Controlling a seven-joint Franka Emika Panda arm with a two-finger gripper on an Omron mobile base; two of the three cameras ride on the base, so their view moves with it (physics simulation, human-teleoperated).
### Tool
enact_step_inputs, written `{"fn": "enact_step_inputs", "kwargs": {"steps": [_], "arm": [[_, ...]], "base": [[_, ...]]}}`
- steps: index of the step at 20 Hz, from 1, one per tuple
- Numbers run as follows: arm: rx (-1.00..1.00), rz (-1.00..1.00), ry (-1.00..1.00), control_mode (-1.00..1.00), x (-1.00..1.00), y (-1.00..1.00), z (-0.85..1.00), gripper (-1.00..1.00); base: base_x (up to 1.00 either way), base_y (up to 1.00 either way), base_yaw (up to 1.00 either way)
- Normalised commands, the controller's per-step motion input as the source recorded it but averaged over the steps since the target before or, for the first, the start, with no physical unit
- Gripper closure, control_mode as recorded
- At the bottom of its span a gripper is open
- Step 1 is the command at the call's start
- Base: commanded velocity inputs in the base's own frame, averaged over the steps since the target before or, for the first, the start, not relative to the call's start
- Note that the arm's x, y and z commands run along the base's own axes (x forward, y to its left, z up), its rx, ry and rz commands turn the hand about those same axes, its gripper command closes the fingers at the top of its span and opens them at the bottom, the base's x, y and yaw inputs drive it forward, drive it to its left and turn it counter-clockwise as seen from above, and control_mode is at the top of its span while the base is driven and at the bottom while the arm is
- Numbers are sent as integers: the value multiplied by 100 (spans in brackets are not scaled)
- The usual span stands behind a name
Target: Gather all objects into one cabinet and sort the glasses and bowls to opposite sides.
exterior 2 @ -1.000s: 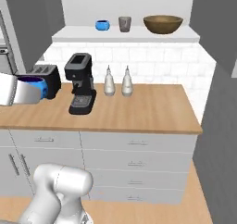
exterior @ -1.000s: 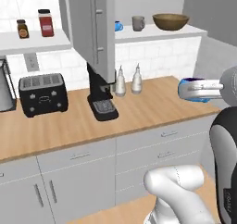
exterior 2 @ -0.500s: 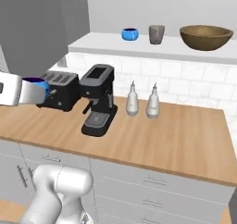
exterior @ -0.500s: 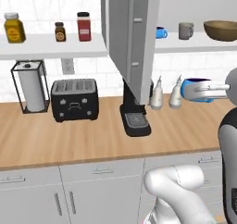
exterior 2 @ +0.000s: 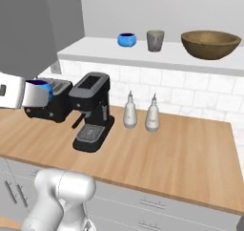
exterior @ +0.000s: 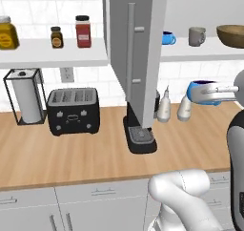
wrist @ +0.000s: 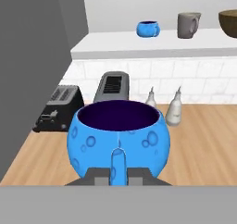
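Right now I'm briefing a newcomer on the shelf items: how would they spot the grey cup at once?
Find the long white shelf above the counter. Three things stand on it in a row: the grey cup is the middle one, between the blue mug and the wide brown wooden bowl. It alone is dull grey and taller than wide.

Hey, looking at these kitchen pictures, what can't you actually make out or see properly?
- Wooden bowl: cut off by the right edge in the left base view.
- Coffee machine: its upper part is hidden behind the cabinet door in that view.
- End effector: the far finger is hidden behind the blue mug in the hand view.
- Jars: labels too small to read.
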Motion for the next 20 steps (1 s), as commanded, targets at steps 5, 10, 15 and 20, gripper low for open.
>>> {"fn": "enact_step_inputs", "kwargs": {"steps": [5,10,15,20], "arm": [[0,0,0,100,0,0,0,100],[0,0,0,100,0,0,0,100],[0,0,0,100,0,0,0,100],[0,0,0,100,0,0,0,100]], "base": [[30,-22,-4],[13,-32,-19],[33,-20,-16],[50,-27,-13]]}}
